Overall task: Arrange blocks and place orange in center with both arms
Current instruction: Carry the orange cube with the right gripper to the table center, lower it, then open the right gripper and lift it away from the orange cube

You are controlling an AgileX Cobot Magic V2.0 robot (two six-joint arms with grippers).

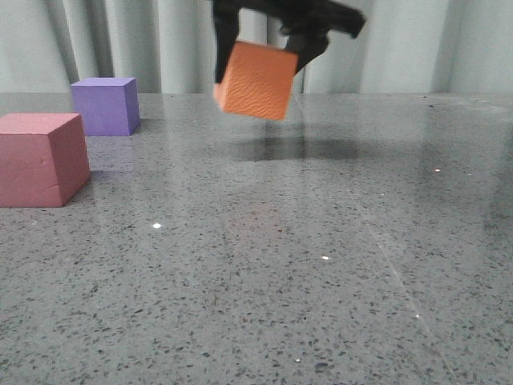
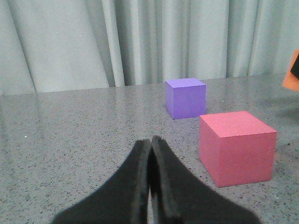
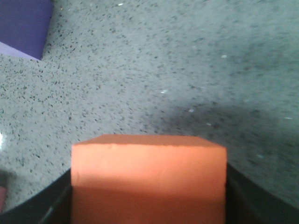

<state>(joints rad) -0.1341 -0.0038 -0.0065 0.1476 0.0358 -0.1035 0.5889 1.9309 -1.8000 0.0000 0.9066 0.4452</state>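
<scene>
My right gripper (image 1: 260,68) is shut on the orange cube (image 1: 256,80) and holds it tilted in the air above the grey table's far middle. The orange cube fills the right wrist view (image 3: 148,182) between my black fingers (image 3: 32,207). The purple cube (image 1: 105,105) stands at the far left and the pink-red cube (image 1: 42,159) nearer, at the left edge. My left gripper (image 2: 150,142) is shut and empty, low over the table, with the pink-red cube (image 2: 236,147) and purple cube (image 2: 185,97) ahead of it.
A pale curtain (image 1: 120,40) hangs behind the far edge of the table. The speckled grey tabletop (image 1: 280,281) stretches across the front and right. A corner of the purple cube (image 3: 23,25) shows in the right wrist view.
</scene>
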